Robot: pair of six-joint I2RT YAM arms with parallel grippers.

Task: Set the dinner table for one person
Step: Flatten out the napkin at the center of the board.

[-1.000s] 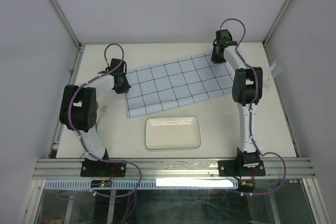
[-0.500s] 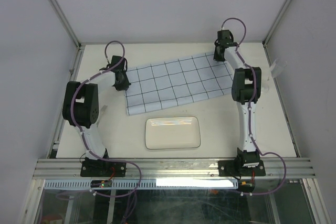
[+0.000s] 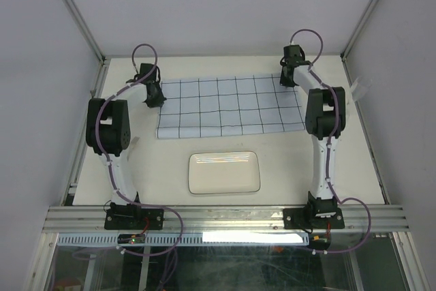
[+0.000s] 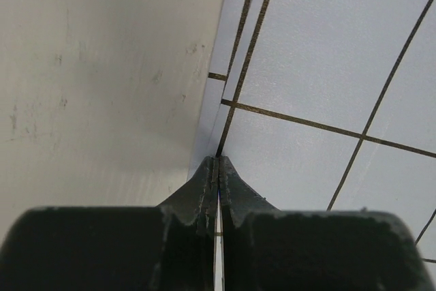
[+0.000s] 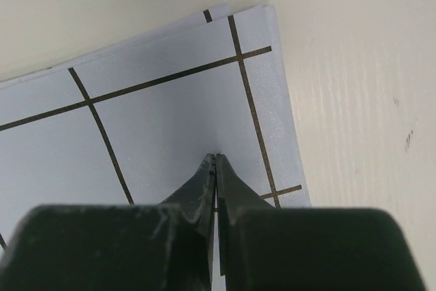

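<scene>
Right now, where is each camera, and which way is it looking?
Top camera: high behind the arms, looking down on the dinner table, checked cloth and white plate; both whole arms show.
Left wrist camera: on the left arm, looking down past the left gripper, shut on the cloth's edge.
Right wrist camera: on the right arm, looking down past the right gripper, shut on a cloth corner.
Shared: both wrist views show the cloth and bare table.

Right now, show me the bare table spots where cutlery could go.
Bare table lies on both sides of the plate and in the strip between plate and cloth. Crowded: the cloth's two ends, pinched by left claw and right claw.
</scene>
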